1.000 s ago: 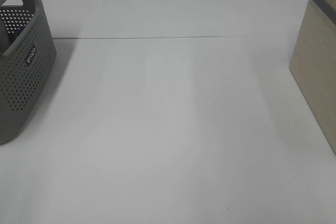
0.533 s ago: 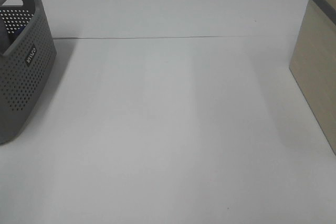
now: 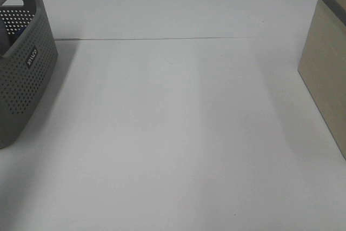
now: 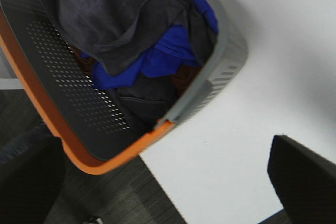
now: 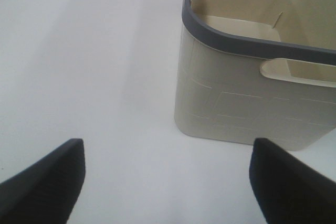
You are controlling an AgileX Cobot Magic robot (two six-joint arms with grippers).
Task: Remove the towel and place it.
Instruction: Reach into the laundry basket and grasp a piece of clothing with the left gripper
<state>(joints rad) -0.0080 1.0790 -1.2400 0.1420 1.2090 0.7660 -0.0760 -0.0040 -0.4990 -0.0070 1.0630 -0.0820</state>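
Over the last second nothing but the left gripper has moved: the white table [image 3: 173, 123], the grey perforated basket [image 3: 24, 63] at the left edge of the high view and the beige bin [image 3: 327, 63] at its right edge sit as they were, so I judge the removal not yet begun. The towel [image 4: 105, 19] lies crumpled in the basket over the blue cloth [image 4: 157, 56], untouched. The left gripper [image 4: 163, 166] hangs above the basket, jaws wide apart and empty; the right gripper [image 5: 168, 156], likewise spread, faces the bin holding nothing.
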